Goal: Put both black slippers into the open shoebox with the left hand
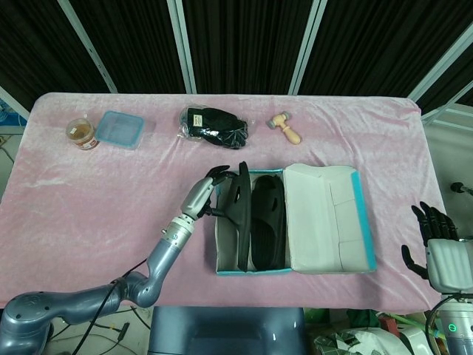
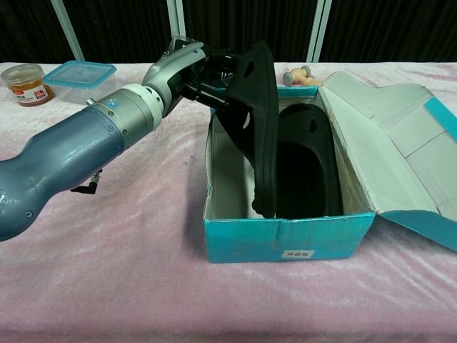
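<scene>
Our left hand (image 2: pixel 187 66) grips the second black slipper (image 2: pixel 255 125) on edge inside the open shoebox (image 2: pixel 285 236), beside the first slipper (image 2: pixel 307 168); it looks light, flexible foam, best held at its upper.

head view looks steeply down on whole table (image 1: pixel 89 192); chest view low, close; both share shoebox (image 1: pixel 362 222) by left hand (image 1: pixel 201 196)
</scene>
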Robot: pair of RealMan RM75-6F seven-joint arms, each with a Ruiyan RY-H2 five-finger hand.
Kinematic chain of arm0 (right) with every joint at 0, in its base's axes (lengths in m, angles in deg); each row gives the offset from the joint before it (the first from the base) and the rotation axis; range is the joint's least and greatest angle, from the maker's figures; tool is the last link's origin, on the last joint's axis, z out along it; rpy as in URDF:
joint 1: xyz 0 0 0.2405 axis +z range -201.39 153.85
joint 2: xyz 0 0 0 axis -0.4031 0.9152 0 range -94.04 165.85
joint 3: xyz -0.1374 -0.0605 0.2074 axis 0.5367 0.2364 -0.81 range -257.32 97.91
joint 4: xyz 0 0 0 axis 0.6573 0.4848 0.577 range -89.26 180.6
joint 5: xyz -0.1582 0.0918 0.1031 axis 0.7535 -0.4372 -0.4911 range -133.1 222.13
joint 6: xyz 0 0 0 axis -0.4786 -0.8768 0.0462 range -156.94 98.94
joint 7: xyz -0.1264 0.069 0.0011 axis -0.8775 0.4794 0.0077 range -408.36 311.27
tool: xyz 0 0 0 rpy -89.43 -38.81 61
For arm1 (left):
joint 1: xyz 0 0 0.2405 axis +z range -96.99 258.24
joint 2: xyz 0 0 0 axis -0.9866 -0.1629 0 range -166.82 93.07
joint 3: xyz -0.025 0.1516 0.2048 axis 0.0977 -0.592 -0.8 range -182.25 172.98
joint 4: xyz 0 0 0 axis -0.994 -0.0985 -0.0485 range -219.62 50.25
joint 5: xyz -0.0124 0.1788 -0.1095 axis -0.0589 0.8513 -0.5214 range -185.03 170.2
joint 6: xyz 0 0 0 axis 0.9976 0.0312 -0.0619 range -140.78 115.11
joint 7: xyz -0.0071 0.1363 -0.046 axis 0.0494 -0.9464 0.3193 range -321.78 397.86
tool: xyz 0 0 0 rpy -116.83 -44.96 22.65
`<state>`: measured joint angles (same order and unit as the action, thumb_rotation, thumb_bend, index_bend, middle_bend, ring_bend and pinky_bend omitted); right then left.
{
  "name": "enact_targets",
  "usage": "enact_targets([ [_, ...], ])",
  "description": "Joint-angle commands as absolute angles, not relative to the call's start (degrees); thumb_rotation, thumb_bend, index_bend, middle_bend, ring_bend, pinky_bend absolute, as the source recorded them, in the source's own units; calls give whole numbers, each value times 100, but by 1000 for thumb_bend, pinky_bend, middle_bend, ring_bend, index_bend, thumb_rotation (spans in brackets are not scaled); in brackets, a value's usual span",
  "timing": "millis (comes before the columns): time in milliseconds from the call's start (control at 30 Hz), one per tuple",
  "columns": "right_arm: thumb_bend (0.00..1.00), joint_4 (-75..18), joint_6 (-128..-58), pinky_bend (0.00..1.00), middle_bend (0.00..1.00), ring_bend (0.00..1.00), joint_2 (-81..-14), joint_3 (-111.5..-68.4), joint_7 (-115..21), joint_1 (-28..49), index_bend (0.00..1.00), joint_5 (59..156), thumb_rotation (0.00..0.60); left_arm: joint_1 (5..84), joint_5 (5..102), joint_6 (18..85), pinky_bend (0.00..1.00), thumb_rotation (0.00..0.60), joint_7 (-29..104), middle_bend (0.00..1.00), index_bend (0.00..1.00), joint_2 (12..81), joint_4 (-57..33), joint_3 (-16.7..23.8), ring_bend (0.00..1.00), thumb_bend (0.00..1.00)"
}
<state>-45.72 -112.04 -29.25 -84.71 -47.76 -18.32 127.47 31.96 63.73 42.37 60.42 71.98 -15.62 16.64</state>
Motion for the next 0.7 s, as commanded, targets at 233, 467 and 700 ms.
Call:
enact_targets([
  [233, 363, -4594, -11216, 83, 24, 0, -2923, -8459, -4800, -1843, 0, 12764, 600, 3199, 6704, 4771, 48, 600, 5686, 289, 435, 7270, -1963, 1555, 71, 227],
  [467, 363, -4587, -11227, 83, 24, 0, -2926, -8463, -4788, -1855, 0, 12755, 600, 3127, 6857, 4711, 47, 600, 5576, 288, 435, 7358, -2103, 1354, 71, 222],
  [700, 363, -4567, -11240, 83, 24, 0, -2929, -8475, -4748, -1850, 0, 12772, 600, 3124, 6836, 4611, 43, 600, 5496, 288, 435, 7281, -1826, 1297, 71, 217],
])
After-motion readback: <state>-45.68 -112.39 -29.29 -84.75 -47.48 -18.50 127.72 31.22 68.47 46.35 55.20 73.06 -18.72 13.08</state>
